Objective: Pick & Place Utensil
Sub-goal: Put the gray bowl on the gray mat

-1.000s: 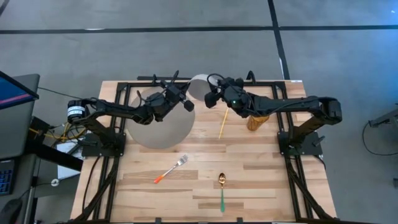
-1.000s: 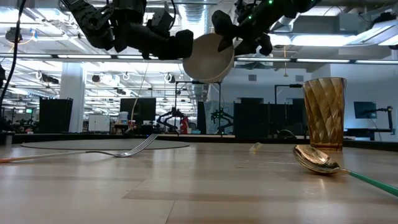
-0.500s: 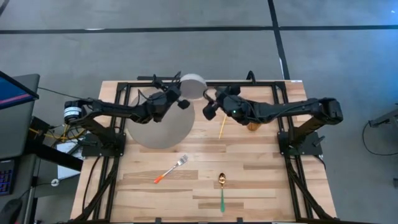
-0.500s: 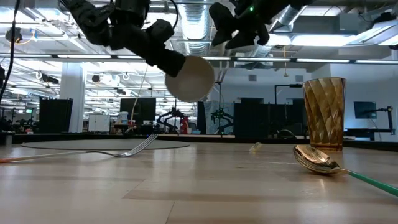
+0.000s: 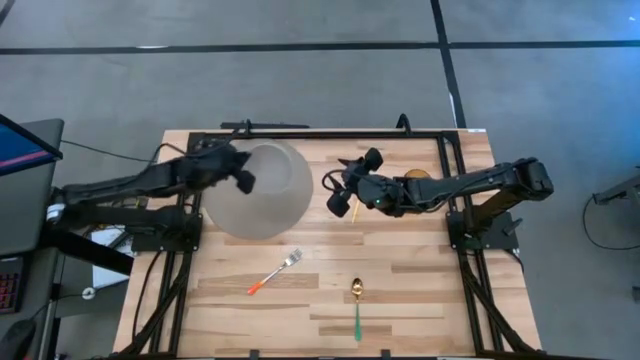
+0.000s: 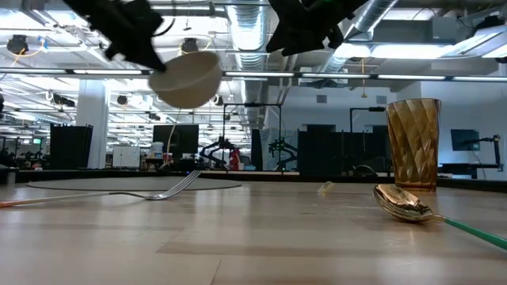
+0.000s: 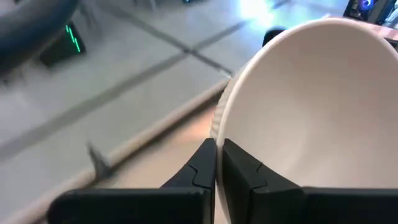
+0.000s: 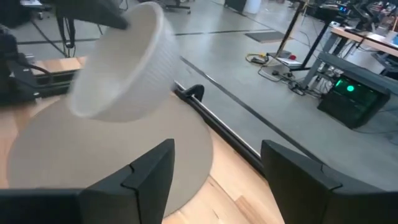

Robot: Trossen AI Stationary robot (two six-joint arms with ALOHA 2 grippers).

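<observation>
My left gripper (image 5: 243, 180) is shut on a white bowl (image 6: 186, 77) and holds it in the air over the round grey plate (image 5: 250, 222) at the table's far left. My right gripper (image 5: 350, 182) hangs open near the table's middle, clear of the bowl, with nothing between its fingers (image 8: 149, 171). An orange-handled fork (image 5: 275, 272) and a green-handled gold spoon (image 5: 357, 303) lie flat on the wood nearer the front edge. A yellow stick (image 5: 355, 208) lies partly under my right gripper. My left gripper pinches the bowl's rim (image 7: 217, 127), one finger inside the bowl and one outside. It comes at the bowl from the table's left, slanting a little downward. The bowl hangs clear above the plate, its opening up and tilted.
An amber ribbed glass (image 6: 413, 142) stands at the far right, mostly under my right arm in the high view. Black frame rails (image 5: 330, 130) run along the table's far edge and down both sides. Bare wood lies between the fork and the spoon.
The bowl was between both grippers at the far middle. My left gripper has carried it toward the table's left edge, over the plate, and tipped it so that its opening faces more upward. My right gripper is off the bowl and has swung toward the near edge.
</observation>
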